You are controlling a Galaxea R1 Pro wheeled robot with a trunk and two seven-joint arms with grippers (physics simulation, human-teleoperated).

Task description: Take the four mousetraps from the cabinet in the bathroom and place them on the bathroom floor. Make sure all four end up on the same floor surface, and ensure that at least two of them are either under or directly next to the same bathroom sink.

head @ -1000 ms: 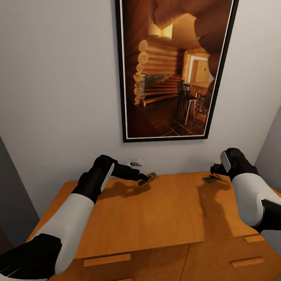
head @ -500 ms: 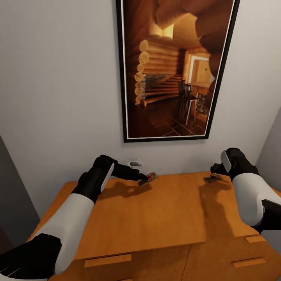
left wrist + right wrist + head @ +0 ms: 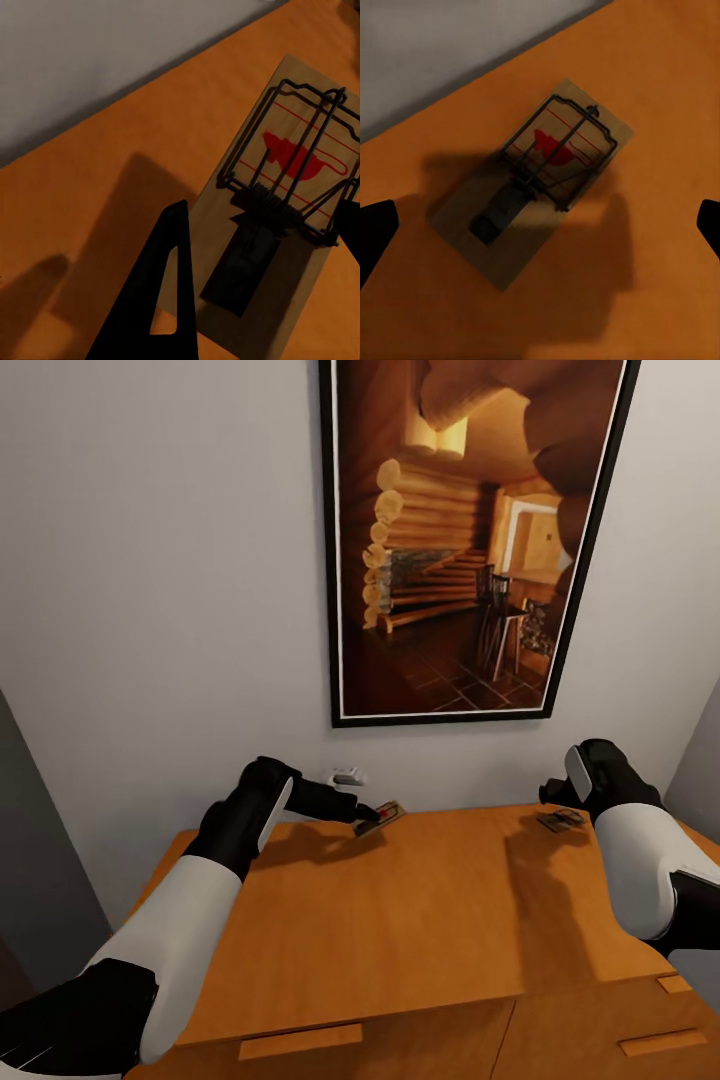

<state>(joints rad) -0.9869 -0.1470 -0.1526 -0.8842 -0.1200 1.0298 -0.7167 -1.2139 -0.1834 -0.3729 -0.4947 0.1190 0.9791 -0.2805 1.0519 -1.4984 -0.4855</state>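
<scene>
Two mousetraps are on the orange-brown cabinet (image 3: 420,920), near the wall. One mousetrap (image 3: 383,819) (image 3: 281,210) sits tilted just above the top and casts a shadow there; my left gripper (image 3: 366,815) (image 3: 262,262) is shut on its near end, one black finger (image 3: 169,300) on each long side. The other mousetrap (image 3: 562,820) (image 3: 536,187) lies flat at the back right. My right gripper (image 3: 541,225) hangs over it, open, its fingertips (image 3: 375,232) wide apart at the edges of the right wrist view.
A tall framed picture (image 3: 470,540) of a log interior hangs on the pale wall above the cabinet. A small white part of my left arm shows by the wrist. Bar handles (image 3: 300,1042) mark the drawer fronts below.
The whole picture has shifted right, so the camera moved. The cabinet and the right mousetrap shifted with it. The left mousetrap kept its place at my left gripper.
</scene>
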